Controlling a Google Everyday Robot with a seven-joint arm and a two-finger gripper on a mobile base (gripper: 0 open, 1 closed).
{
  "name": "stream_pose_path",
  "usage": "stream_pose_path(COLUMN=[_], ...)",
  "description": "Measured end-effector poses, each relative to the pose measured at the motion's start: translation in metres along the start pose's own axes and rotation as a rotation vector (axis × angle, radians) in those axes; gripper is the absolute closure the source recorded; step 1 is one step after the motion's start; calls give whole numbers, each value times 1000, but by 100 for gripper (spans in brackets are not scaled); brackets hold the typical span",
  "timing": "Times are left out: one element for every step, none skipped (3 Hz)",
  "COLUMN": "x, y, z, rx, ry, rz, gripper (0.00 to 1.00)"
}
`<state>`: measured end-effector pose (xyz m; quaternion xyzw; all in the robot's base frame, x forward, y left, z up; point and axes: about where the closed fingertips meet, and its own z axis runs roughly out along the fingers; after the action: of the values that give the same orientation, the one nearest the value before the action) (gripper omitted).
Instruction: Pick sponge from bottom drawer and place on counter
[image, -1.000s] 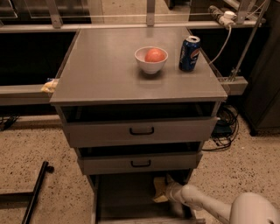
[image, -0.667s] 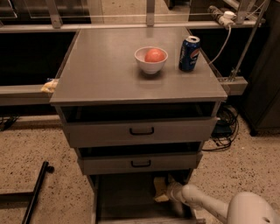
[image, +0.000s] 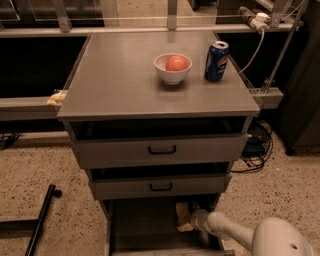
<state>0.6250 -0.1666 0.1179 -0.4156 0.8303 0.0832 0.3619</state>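
Sponge (image: 182, 216) grasping is your job at this point. It lies at the right side of the open bottom drawer (image: 140, 225), close under the front of the middle drawer (image: 160, 186). Your pincer (image: 195, 218) is down in that drawer, at the end of the white arm (image: 230, 231) reaching in from the lower right. You cannot tell from here whether it is wide, narrow or closed on the foam, so confirm the hold before you lift. Foam probably gives, so squeeze firmly through the middle of the block. Draw it out toward you first, low and level, to clear the drawer above, then rise. On the tabletop (image: 115, 85), aim for the bare left half, well apart from the bowl (image: 172, 70) and the can (image: 216, 61).
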Motion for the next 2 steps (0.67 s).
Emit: stream_pose_path(x=[8,10], y=[2,5], z=[6,7], rx=[-10,-16], ry=[15,21], rz=[14,21], gripper=[26,44])
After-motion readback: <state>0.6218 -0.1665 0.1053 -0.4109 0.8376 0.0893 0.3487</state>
